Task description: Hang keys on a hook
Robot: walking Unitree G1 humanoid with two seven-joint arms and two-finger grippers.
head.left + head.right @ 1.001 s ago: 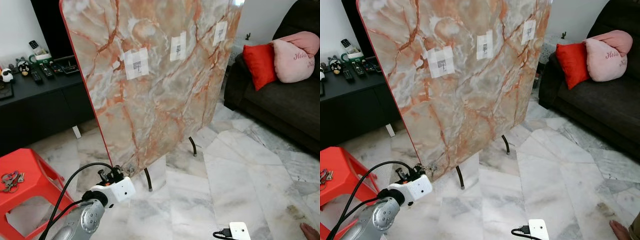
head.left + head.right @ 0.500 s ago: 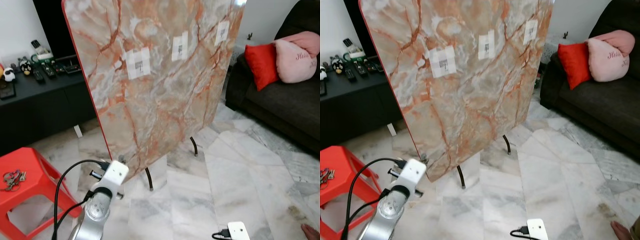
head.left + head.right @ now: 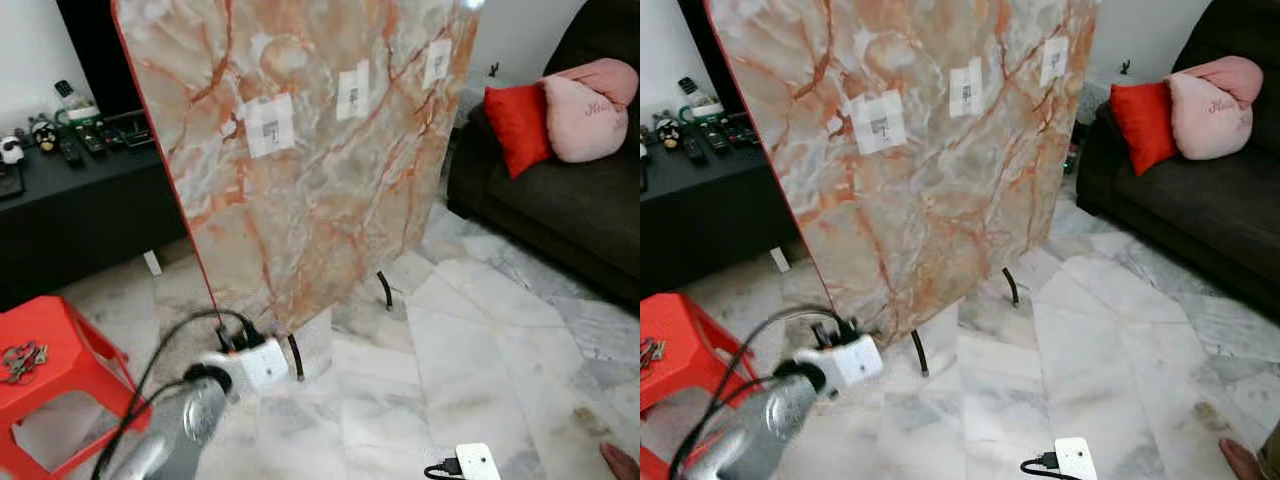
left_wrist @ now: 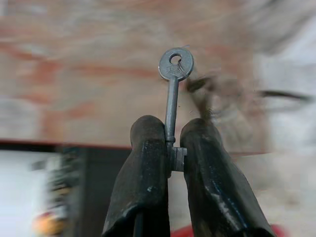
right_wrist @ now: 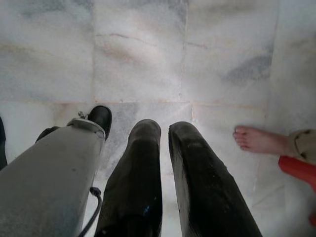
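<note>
left tool (image 4: 170, 148): clamped, arm raised forward | right tool (image 5: 164, 133): closed, pointing down

— What does the robot's left arm (image 3: 170, 435) look like?
— It is a rounded silver tube ending in a white boxy wrist block (image 3: 262, 362), with black cables (image 3: 150, 375) looping off it.

— And the grippers?
— The left gripper (image 4: 170, 143) has two long, black, rounded fingers (image 4: 143, 187) with a scuffed, matte surface. The right gripper (image 5: 164, 133) has the same dark fingers, dusty and lightly scratched.

— Anything else of the body?
— A grey leg (image 5: 44, 173) ending in a black foot (image 5: 101, 116).
</note>
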